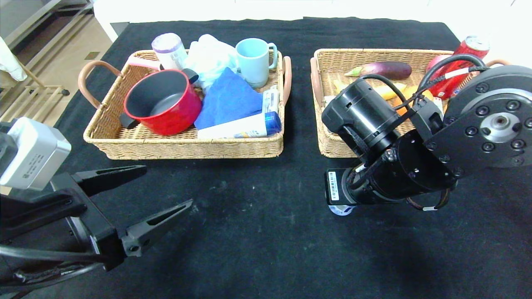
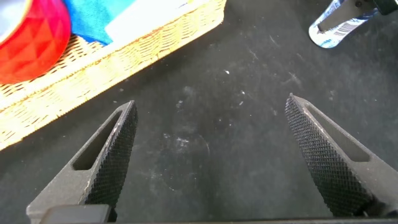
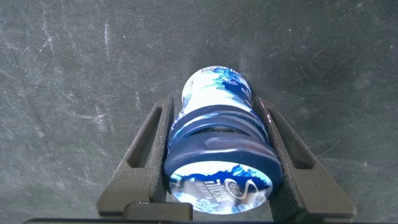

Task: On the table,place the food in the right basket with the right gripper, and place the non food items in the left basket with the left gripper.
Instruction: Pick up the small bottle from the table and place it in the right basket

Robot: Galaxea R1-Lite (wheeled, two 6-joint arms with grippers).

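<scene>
My right gripper [image 3: 214, 99] is shut on the small blue-and-white lidded tub [image 3: 217, 149], with both fingers pressed against its sides. In the head view the tub [image 1: 341, 210] peeks out under the right wrist, over the table [image 1: 266, 232] just in front of the right basket [image 1: 328, 143]. The tub also shows in the left wrist view [image 2: 336, 25]. The banana [image 1: 392, 90] lies in the right basket, partly hidden by the arm. The red pot [image 1: 164, 101] and the white bottle with blue cap [image 1: 241, 126] lie in the left basket [image 1: 187, 150]. My left gripper [image 1: 166, 185] is open and empty at the front left [image 2: 211, 101].
The left basket also holds a blue cloth [image 1: 228, 97], a light blue mug [image 1: 254, 60] and a white bag. The right basket holds an eggplant [image 1: 384, 69] and a red can [image 1: 461, 62]. The right arm covers much of that basket.
</scene>
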